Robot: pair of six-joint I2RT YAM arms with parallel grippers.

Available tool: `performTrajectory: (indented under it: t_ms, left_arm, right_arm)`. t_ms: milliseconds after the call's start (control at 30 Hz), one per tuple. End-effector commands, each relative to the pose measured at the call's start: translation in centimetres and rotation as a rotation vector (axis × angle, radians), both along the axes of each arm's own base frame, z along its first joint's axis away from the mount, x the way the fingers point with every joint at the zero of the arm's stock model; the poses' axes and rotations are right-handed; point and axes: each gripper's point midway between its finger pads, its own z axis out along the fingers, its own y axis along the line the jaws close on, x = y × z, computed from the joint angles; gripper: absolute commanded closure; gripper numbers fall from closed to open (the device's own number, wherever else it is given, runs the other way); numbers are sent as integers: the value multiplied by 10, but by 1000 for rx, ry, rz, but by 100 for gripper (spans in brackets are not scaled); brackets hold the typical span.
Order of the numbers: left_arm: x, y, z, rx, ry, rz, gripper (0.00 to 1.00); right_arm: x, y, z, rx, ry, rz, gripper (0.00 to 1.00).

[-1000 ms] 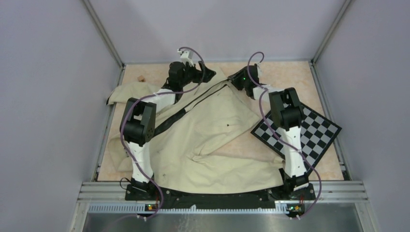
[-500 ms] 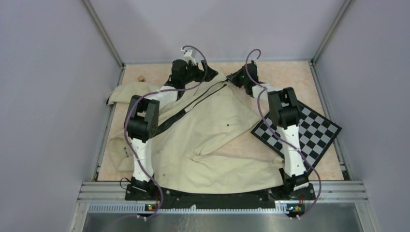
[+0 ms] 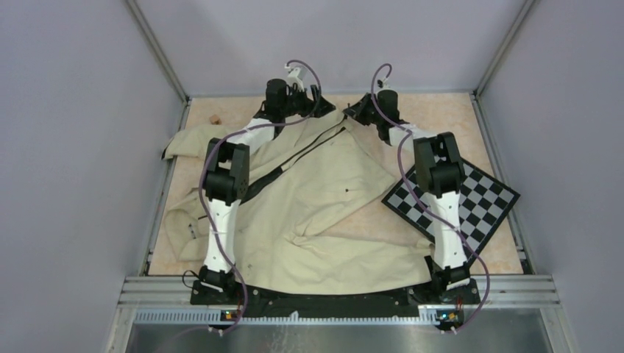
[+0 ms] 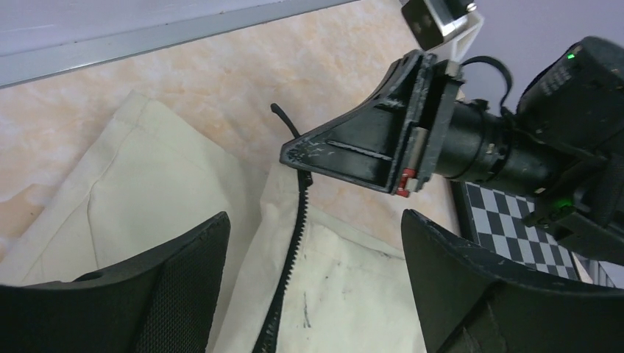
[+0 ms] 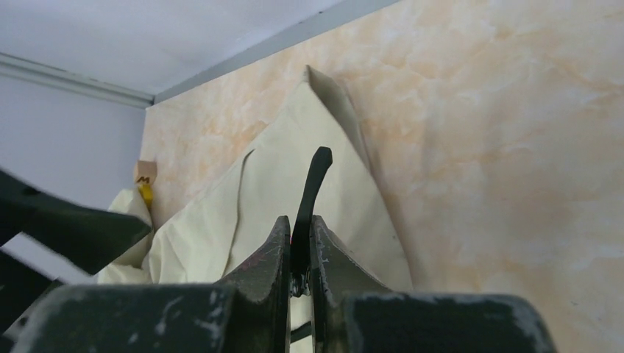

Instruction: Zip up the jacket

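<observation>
The cream jacket (image 3: 324, 198) lies wrinkled and spread over the table, its black zipper strip (image 3: 294, 158) running diagonally from the far middle toward the left arm. At the zipper's far end my right gripper (image 5: 298, 224) is shut on the black zipper pull tab (image 5: 310, 184), which sticks up from between the fingers. In the left wrist view the right gripper (image 4: 294, 154) pinches that tab at the top of the zipper teeth (image 4: 291, 250). My left gripper (image 4: 315, 220) hovers open well above the jacket, its fingers straddling the zipper with nothing between them.
A black-and-white checkerboard (image 3: 460, 202) lies at the right, partly under the right arm. A small wooden block (image 3: 215, 118) sits at the far left near the back wall. The enclosure's walls stand close behind both grippers.
My right gripper has shut on the zipper pull tab. Both grippers have shifted toward the far wall, the left one also to the right, closer to the zipper's end.
</observation>
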Motion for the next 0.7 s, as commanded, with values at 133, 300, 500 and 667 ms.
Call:
performTrajectory:
  t_ms: [133,300,500,667]
  left_arm:
    - [1,-18,-9,-81,28,-205,31]
    - [3,-25,-16,-121,40,-252,45]
    - [3,-32,-30,-165,82,-300,38]
    - [0,-37,-39,-208,101,-342,44]
  right_arm:
    - [-10,3,78,57,-192,93,100]
    - [-14,8,83,91,-206,124,100]
    - [-15,11,85,118,-209,140,100]
    - [-17,14,89,149,-214,154,100]
